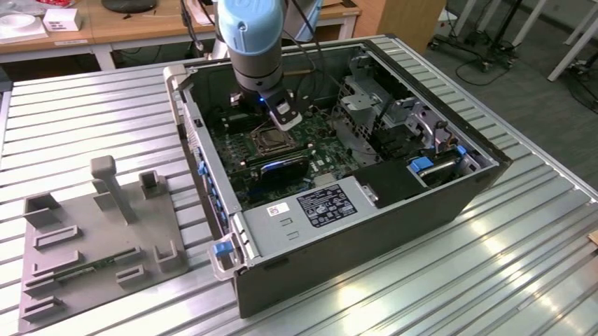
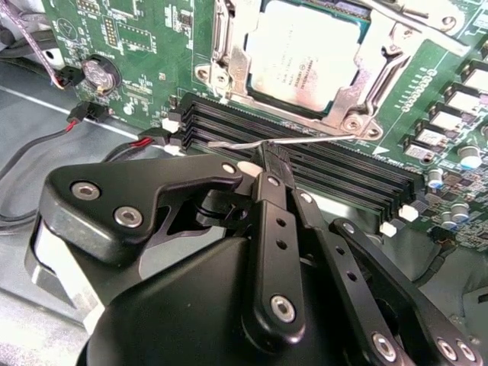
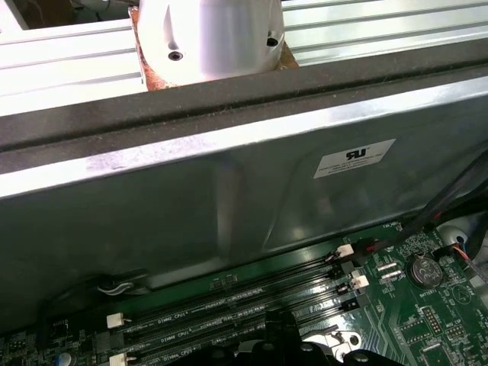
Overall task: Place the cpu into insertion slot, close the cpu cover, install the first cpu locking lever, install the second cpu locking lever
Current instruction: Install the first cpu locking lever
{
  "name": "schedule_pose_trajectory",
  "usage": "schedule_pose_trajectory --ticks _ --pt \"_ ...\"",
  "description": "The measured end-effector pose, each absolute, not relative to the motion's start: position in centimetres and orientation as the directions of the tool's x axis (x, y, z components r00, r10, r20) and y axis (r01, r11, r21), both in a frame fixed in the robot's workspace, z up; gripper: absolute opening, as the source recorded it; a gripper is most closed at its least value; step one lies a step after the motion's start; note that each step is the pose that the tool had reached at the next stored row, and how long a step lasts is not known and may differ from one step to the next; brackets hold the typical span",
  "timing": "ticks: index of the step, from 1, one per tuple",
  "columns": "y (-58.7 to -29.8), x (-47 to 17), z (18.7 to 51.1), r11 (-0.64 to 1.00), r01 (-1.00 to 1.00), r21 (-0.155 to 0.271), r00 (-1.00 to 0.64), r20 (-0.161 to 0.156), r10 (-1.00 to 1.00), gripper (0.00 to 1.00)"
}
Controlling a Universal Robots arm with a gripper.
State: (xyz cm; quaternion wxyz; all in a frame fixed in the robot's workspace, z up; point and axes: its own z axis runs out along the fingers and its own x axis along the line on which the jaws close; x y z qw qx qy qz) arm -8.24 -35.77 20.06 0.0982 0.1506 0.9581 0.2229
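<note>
The cpu (image 2: 305, 49) lies flat in the insertion slot (image 1: 271, 142) on the green motherboard (image 2: 145, 38). The silver cpu cover (image 2: 385, 65) is down, framing the chip. A thin silver locking lever (image 2: 320, 139) runs along the socket's edge, above the black memory slots (image 2: 343, 171). My gripper (image 2: 268, 162) is shut on this lever near its bent end. In the exterior view the gripper (image 1: 283, 117) hangs inside the open computer case, just over the socket. In the first wrist view the fingers (image 3: 284, 328) stand dark over the memory slots.
The case's metal wall (image 3: 229, 191) stands close behind the memory slots. Red and black cables (image 2: 91, 114) and a coin battery (image 2: 99, 74) sit beside the socket. A drive cage (image 1: 374, 112) and the power supply (image 1: 323, 203) fill the case. A grey fixture plate (image 1: 94, 238) lies at the exterior view's left.
</note>
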Motion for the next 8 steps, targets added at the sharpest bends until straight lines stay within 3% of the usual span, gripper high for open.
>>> schedule_pose_trajectory --ticks 8 --pt "-35.75 -8.05 19.88 0.855 0.245 0.457 -0.935 -0.121 0.332 0.11"
